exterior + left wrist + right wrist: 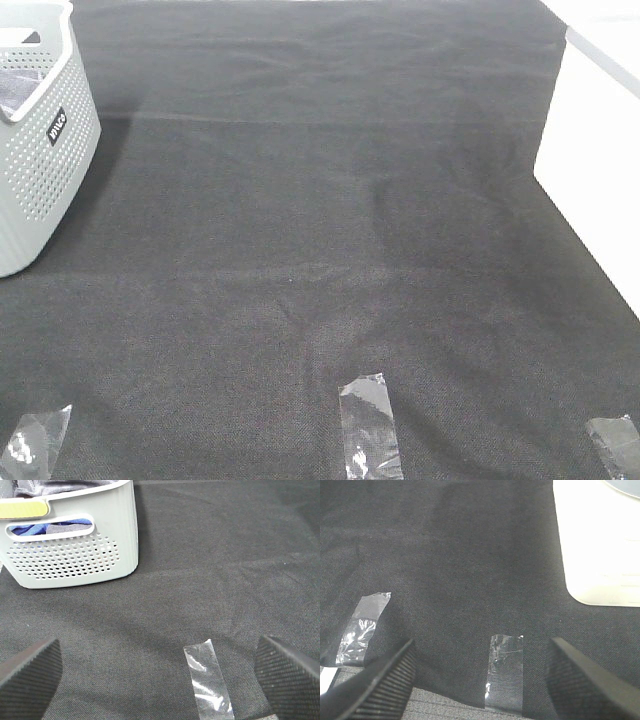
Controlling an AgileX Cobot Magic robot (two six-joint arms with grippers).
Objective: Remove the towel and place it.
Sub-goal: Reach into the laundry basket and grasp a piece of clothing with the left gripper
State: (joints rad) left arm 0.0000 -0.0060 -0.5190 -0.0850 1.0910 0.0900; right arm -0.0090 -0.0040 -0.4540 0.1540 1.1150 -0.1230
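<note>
A pale grey perforated basket (40,150) stands at the far left of the black mat (320,230). Grey-lavender cloth, apparently the towel (65,486), lies bunched inside the basket (75,555); a sliver of it shows over the rim from above (12,95). Most of it is hidden by the basket wall. My left gripper (160,680) hangs open over the mat, short of the basket, its dark fingers (30,675) wide apart and holding nothing. My right gripper (482,680) is open too, above the mat's near edge with nothing between its fingers (590,680). Neither arm shows in the high view.
Blue cloth (30,529) shows through the basket's handle slot. Clear tape strips (368,425) (32,440) (615,445) hold the mat's front edge. A white box (590,170) borders the mat on the right; it appears in the right wrist view as well (600,545).
</note>
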